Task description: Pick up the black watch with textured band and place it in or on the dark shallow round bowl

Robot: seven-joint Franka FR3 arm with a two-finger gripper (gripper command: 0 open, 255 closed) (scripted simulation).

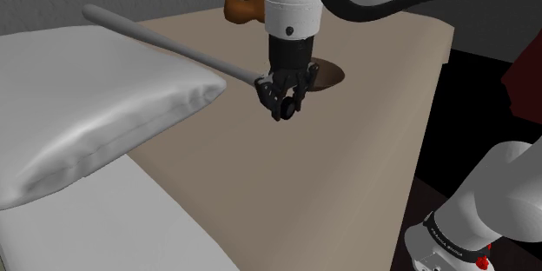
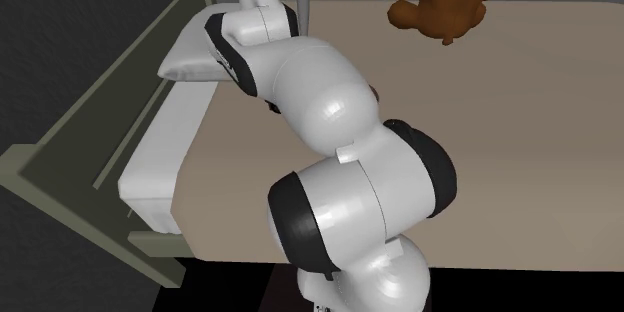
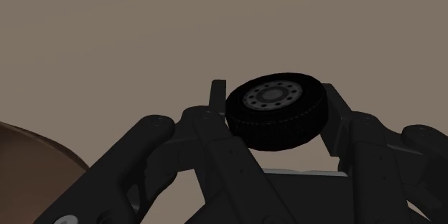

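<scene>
Carry step: the fingers [image 3: 346, 128] are clamped on the watch [image 3: 276, 111], seemingly clear of the bed [image 1: 347, 165]. The bowl [image 1: 333, 74] lies just beyond the gripper [image 1: 282, 109] — next, I judge, a short move over it, then a gentle lowering and release.

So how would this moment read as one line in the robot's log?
gripper: shut on black watch | dark bowl: close beside gripper, watch not in it | placing: not yet done
</scene>
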